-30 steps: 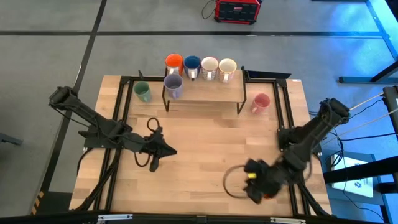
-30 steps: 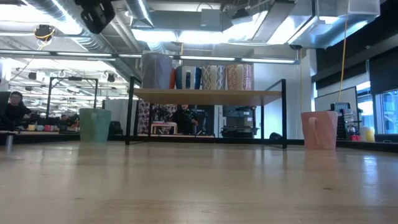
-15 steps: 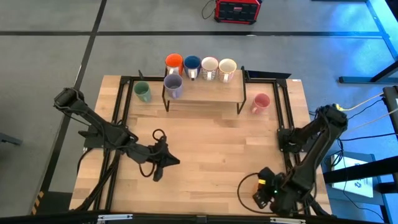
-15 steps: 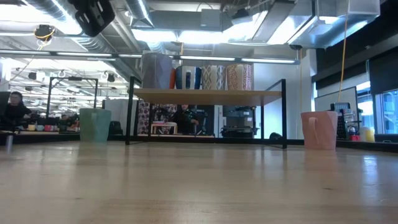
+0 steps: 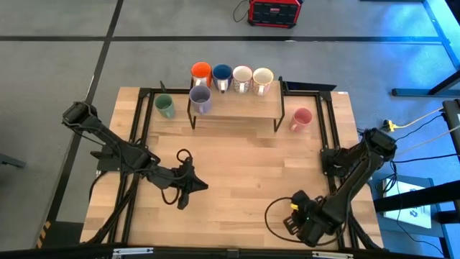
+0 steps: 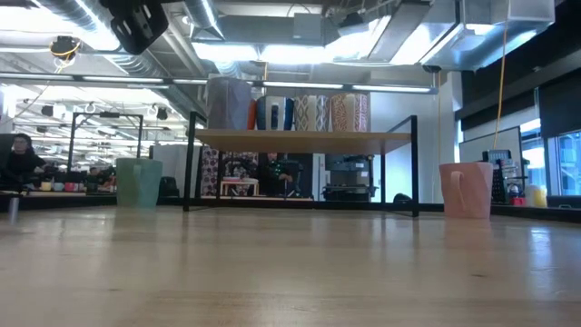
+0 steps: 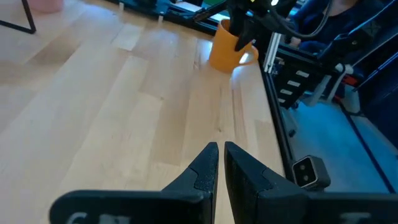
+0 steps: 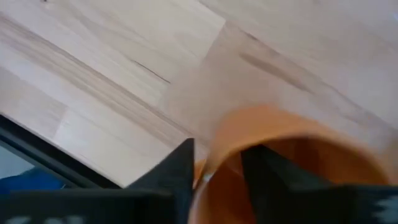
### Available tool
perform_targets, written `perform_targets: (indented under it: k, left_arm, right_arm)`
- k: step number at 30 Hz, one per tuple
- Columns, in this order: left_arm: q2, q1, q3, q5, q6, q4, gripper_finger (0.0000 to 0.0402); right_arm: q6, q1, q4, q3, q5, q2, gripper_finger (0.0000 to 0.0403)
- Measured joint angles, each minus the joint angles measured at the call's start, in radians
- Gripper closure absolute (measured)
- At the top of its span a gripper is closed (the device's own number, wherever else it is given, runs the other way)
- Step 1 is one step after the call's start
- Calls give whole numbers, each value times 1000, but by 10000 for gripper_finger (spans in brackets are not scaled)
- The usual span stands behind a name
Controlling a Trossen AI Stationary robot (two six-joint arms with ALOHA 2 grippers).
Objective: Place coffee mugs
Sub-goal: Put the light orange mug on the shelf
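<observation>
The amber orange mug stands upright near the table's near right corner, with my right gripper closing on it from above. In the high view that gripper hides it. On the black-framed wooden shelf stand the orange-red, dark blue, white, cream and lavender mugs. The sage green mug rests on the table left of the shelf, and the pink mug right of it. My left gripper hovers shut over the left middle of the table. My right gripper is closing on the amber mug's wall at the rim, one finger inside the mug and one outside. The fingers come from above, pointing down. The mug stays upright; whether its base is on the table cannot be told.
A black rail frame runs along the table's left and right sides. The near edge drops off just beside the amber mug. Bare wood lies between the shelf and both grippers. A red box sits on the floor beyond the table.
My right gripper has come down to the amber mug and is closing on it. My left gripper has shifted slightly toward the near edge and then stayed put.
</observation>
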Motion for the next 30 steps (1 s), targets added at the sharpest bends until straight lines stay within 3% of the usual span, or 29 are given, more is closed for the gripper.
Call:
perform_targets:
  k: [5, 7, 13, 18, 23, 30]
  left_arm:
    - [-2, 6, 0, 5, 25, -13, 381]
    - [-2, 12, 0, 13, 25, -14, 381]
    - [-49, 13, 0, 43, 57, -15, 381]
    - [-127, 13, 0, 55, 72, -41, 381]
    - [-175, 25, 0, 53, 79, -125, 381]
    - [-169, 30, 0, 60, 117, -147, 381]
  right_arm:
    - [-73, -18, -6, 0, -1, 0, 378]
    - [-142, -30, 2, 1, -1, 0, 392]
    - [-397, -108, 13, 51, 47, 0, 394]
    - [-746, -217, 72, 103, 104, 0, 393]
    - [-1009, -355, 151, 105, 71, 0, 397]
    - [-1187, -507, 200, 104, -3, 0, 399]
